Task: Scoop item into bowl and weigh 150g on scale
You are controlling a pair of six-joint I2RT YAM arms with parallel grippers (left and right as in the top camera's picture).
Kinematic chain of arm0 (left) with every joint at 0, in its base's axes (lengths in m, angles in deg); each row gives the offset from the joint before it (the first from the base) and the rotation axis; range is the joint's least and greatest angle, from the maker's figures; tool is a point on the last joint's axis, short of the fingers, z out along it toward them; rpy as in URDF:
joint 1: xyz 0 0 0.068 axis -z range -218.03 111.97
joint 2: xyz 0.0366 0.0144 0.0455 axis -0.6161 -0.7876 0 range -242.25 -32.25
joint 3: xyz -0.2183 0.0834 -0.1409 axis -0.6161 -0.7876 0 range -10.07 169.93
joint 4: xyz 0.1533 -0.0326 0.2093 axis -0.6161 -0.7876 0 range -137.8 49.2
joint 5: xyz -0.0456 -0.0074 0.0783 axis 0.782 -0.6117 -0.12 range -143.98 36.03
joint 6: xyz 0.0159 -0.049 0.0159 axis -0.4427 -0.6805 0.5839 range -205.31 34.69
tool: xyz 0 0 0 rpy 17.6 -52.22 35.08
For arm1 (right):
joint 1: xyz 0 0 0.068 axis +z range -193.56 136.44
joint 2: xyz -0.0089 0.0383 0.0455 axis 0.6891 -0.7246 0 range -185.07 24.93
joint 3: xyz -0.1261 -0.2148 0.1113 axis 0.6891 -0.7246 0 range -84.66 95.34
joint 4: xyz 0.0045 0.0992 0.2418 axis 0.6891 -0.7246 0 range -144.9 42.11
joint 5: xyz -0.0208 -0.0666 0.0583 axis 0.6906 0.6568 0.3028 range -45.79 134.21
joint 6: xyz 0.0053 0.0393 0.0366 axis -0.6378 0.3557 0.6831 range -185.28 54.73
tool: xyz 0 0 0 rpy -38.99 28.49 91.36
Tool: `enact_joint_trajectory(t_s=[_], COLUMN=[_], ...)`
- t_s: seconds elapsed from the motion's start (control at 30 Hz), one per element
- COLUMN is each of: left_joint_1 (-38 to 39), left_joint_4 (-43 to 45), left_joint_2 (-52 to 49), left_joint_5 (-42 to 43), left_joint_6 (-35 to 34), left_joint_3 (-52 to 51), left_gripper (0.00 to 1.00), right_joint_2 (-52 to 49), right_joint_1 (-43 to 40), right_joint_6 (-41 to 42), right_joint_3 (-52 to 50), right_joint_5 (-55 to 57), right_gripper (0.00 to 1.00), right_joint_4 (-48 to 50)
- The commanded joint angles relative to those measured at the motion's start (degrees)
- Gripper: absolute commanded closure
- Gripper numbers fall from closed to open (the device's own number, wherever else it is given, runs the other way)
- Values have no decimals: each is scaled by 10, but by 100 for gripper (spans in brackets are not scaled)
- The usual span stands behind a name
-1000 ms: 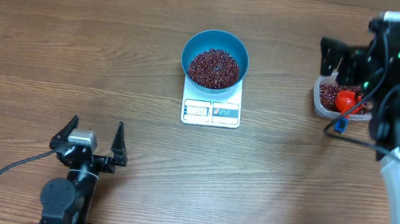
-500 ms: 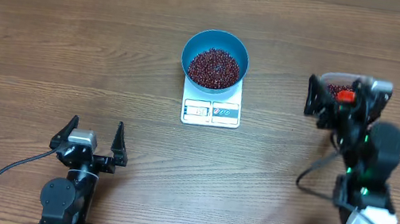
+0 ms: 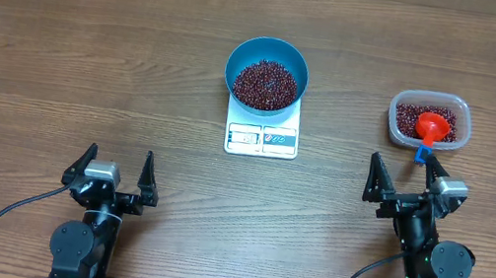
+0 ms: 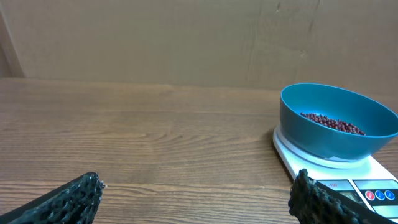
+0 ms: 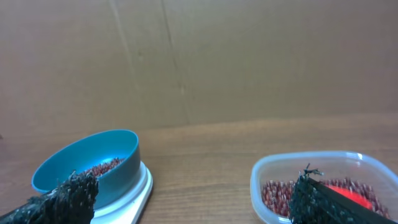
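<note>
wood table (image 3: 46,27), beans (image 3: 265,83) in bowl (image 3: 232,65) on scale (image 3: 263,139); left gripper (image 3: 120,154), right gripper (image 3: 401,161) both apart

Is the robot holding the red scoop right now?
No, the red scoop lies in the clear tub, and both the left gripper and the right gripper stand open and empty.

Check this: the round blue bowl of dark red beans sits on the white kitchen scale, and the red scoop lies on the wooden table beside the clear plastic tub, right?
No: the overhead view shows the red scoop lying inside the clear plastic tub, not on the wooden table. The round blue bowl of dark red beans does sit on the white kitchen scale.
</note>
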Motion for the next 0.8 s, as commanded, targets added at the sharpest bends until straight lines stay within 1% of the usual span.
enact_joint_trajectory(t_s=[0.0,0.17,0.53,0.77], left_joint_1=[4,4,4,4], left_joint_4=[-1,-1,-1,-1], left_joint_2=[6,6,6,6], left_joint_5=[-1,-1,-1,-1], left_joint_6=[7,7,7,7], left_joint_3=[-2,-2,-2,-2], left_gripper=[1,1,1,1], right_joint_2=[32,52,114,131], right_joint_1=[1,1,1,1], right_joint_6=[4,4,8,8], right_joint_3=[-6,-6,-6,-6], right_joint_5=[17,17,17,17], right_gripper=[0,0,0,0], right_joint_4=[-20,-51,-204,-261])
